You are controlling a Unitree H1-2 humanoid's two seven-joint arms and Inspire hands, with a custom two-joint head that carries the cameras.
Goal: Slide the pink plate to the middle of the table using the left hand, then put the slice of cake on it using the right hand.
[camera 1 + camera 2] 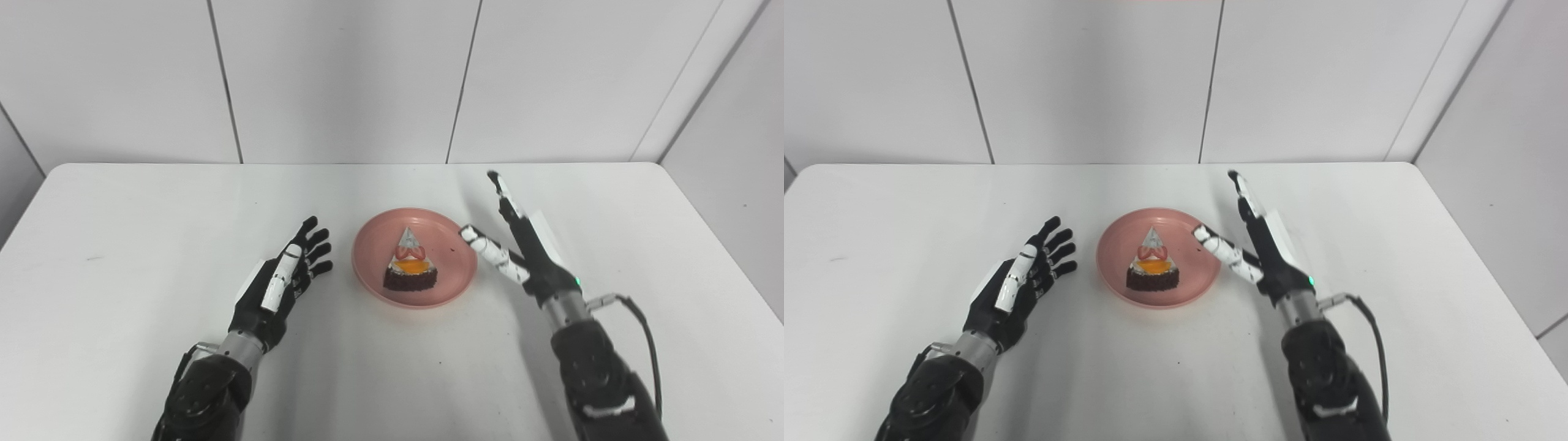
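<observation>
Looking across the white bench (122, 306), I see my left hand (278, 285) lying low just left of the pink plate (373, 236), fingers (315, 239) spread wide and holding nothing, not touching the rim. Plate sits about mid-bench. Slice of cake (410, 266) rests on it, tip pointing far, dark base near. Right hand (520, 245) is just beside the plate's right edge, fingers apart and empty, thumb tip over the rim, other fingers pointing far.
</observation>
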